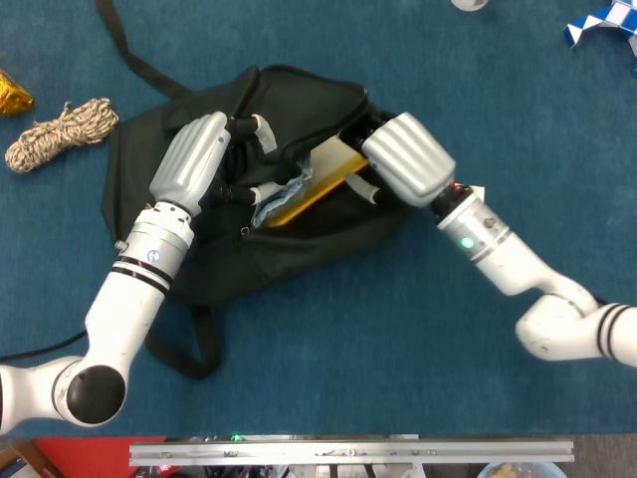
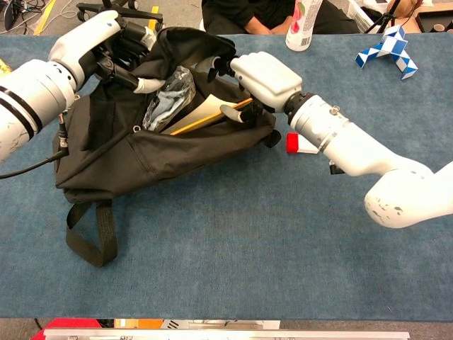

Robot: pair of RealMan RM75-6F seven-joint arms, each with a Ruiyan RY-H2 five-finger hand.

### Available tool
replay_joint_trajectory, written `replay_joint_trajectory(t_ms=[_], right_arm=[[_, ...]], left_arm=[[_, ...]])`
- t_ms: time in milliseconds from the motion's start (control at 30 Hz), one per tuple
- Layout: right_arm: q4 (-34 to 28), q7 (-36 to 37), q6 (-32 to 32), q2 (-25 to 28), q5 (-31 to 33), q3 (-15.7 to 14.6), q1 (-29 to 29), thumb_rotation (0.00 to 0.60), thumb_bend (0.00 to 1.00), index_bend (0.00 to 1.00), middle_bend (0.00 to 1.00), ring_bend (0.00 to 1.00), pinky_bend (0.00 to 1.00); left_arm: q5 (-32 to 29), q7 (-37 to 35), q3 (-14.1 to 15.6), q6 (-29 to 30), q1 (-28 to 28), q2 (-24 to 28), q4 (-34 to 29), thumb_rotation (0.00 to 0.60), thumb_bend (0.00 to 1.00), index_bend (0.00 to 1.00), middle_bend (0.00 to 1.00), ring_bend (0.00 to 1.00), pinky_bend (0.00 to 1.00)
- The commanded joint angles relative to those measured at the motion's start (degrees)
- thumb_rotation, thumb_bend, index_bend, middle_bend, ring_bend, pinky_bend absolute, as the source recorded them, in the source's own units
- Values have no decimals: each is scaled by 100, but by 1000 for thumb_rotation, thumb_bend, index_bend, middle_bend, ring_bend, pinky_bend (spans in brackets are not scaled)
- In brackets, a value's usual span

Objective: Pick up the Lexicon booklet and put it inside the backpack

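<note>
The black backpack [image 1: 239, 254] [image 2: 163, 152] lies on the blue table with its mouth open. My left hand [image 1: 194, 159] [image 2: 99, 39] grips the upper flap of the opening and holds it up. The Lexicon booklet [image 1: 317, 179] [image 2: 202, 113], cream-faced with a yellow edge, slants half inside the opening. My right hand [image 1: 408, 159] [image 2: 265, 74] holds the booklet's right end at the bag's right rim, with its fingers curled around that end. The booklet's left end is hidden in the bag.
A crumpled clear plastic bag [image 2: 168, 99] sits inside the backpack beside the booklet. A red-and-white block [image 2: 297, 144] lies right of the bag under my right forearm. A rope coil [image 1: 60, 134] lies far left. A bottle [image 2: 304, 21] and a blue-white puzzle [image 2: 388, 46] stand at the back.
</note>
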Motion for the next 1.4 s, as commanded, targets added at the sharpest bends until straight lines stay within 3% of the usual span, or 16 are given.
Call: replay_joint_trajectory(t_ms=[33, 333, 433, 600, 667, 933, 1133, 1400], right_arm=[[-546, -104, 140, 452, -45, -14, -143, 600, 331, 144, 324, 259, 462], [-1853, -377, 710, 1826, -339, -279, -676, 600, 332, 144, 336, 258, 463], [-2191, -436, 937, 2307, -358, -308, -893, 600, 331, 144, 351, 258, 463], [-2475, -405, 1235, 2918, -262, -299, -1238, 600, 332, 144, 364, 258, 463], [-2526, -370, 1331, 3052, -212, -279, -1347, 600, 332, 144, 365, 258, 463], [-2610, -358, 1470, 3501, -114, -306, -1691, 600, 331, 144, 371, 258, 464], [-2730, -632, 1439, 3846, 126, -384, -1997, 600, 343, 223, 396, 273, 470], [-2910, -1103, 1801, 4214, 384, -570, -2665, 600, 385, 417, 478, 365, 537]], left_arm=[[6, 9, 15, -18, -3, 19, -16, 600, 341, 589, 714, 714, 916], [136, -15, 144, -307, 10, 317, -199, 600, 347, 474, 651, 629, 840], [227, 28, 277, -707, -61, 588, -339, 600, 344, 349, 521, 482, 696], [254, 200, 488, -1348, -272, 1047, -618, 600, 336, 74, 182, 157, 311], [240, 253, 535, -1482, -351, 1134, -699, 600, 316, 26, 118, 100, 245], [372, 115, 634, -1556, -380, 1357, -909, 600, 300, 7, 94, 87, 231], [761, 176, 738, -752, -47, 1246, -714, 600, 299, 92, 152, 116, 231], [1834, 239, 1222, 255, 646, 1089, -53, 600, 300, 224, 199, 133, 231]])
